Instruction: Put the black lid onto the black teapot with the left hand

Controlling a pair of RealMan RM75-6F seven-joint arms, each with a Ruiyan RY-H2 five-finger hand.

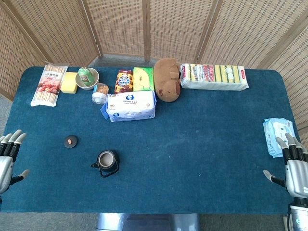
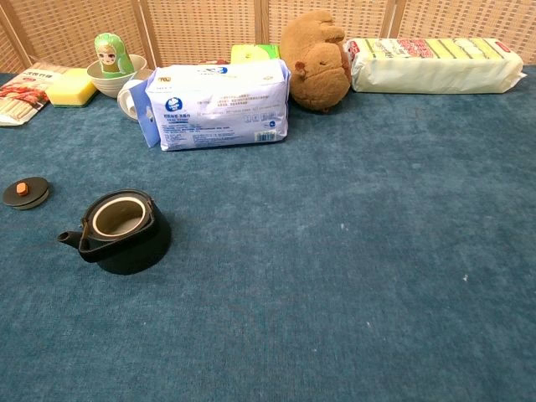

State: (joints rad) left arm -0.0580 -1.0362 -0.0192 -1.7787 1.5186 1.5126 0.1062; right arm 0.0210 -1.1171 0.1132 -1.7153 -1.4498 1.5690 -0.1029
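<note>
The black teapot (image 1: 107,163) (image 2: 121,231) stands uncovered on the blue table, its spout pointing left and its pale inside showing. The black lid (image 1: 70,141) (image 2: 25,193), with a small orange-brown knob, lies flat on the cloth to the teapot's upper left, apart from it. My left hand (image 1: 8,156) hovers at the table's left edge, left of the lid, fingers spread and holding nothing. My right hand (image 1: 294,166) hovers at the far right edge, fingers apart and empty. Neither hand shows in the chest view.
Along the back edge sit a bamboo skewer packet (image 1: 47,84), yellow sponge (image 1: 70,82), bowl with a green doll (image 1: 87,78), small jar (image 1: 100,93), tissue pack (image 1: 130,106), snack boxes (image 1: 124,81), plush toy (image 1: 167,79) and sponge multipack (image 1: 213,76). A wipes pack (image 1: 278,135) lies near my right hand.
</note>
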